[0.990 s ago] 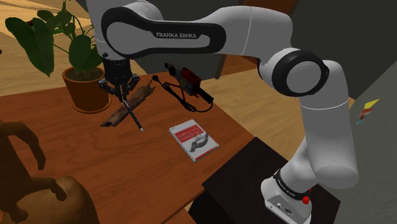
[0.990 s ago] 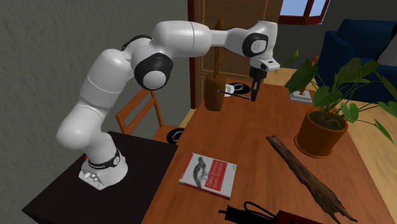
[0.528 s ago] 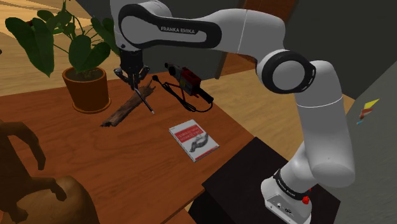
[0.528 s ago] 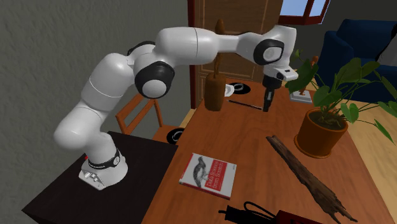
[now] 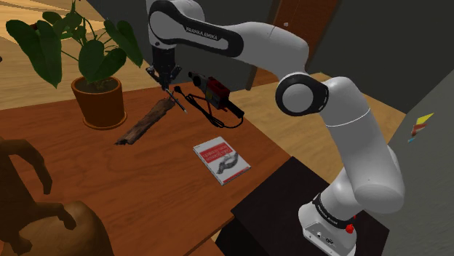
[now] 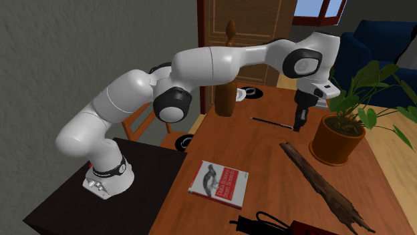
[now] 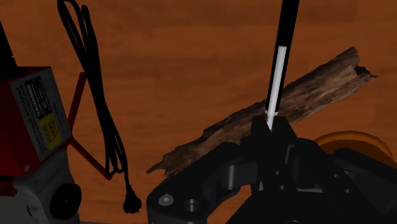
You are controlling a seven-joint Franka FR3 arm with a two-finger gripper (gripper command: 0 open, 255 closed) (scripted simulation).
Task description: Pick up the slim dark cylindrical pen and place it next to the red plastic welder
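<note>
The dark pen point(image 5: 180, 103) hangs clear of the wooden table point(image 5: 109, 182), clamped at one end between the closed fingers of the black gripper point(image 5: 169, 86). It is above the far end of the bark strip point(image 5: 149, 122). The red welder point(image 5: 216, 91) lies near, toward the shoulder view's right. The pickup looks done. Setting the pen down beside the welder and releasing it remain.

Soft, even light casts faint shadows on the table point(image 5: 145, 182); the wrist view looks dimmer, perhaps shaded.
</note>
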